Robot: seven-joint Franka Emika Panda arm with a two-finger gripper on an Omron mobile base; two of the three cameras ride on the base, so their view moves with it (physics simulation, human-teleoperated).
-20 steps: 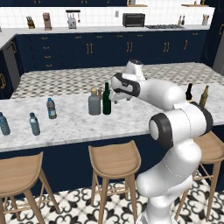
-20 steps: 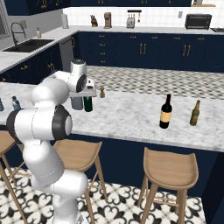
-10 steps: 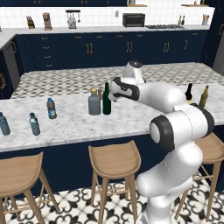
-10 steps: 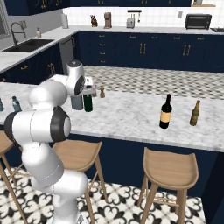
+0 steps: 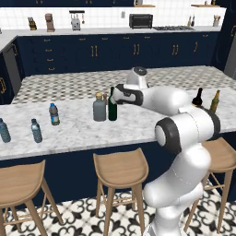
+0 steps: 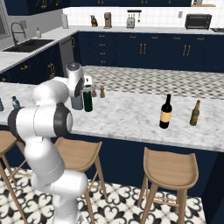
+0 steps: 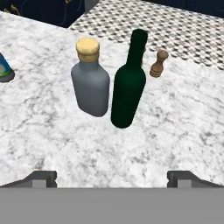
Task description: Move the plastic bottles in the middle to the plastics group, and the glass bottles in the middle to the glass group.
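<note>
The tall dark-green glass bottle stands mid-counter, with the squat grey tan-capped bottle close beside it. My gripper is open wide, level with the green bottle's upper part and just short of it, holding nothing. One small blue-labelled grey plastic bottle stands further left and shows at the left edge of the hand view. The plastics group is at the counter's far left. At the far right are the cream-labelled wine bottle and the olive-brown bottle.
A small brown pepper mill stands just behind the green bottle. Wooden stools line the marble counter's near edge. Dark cabinets and a second counter run behind.
My gripper has edged closer to the green bottle, still open. No bottle has moved.
</note>
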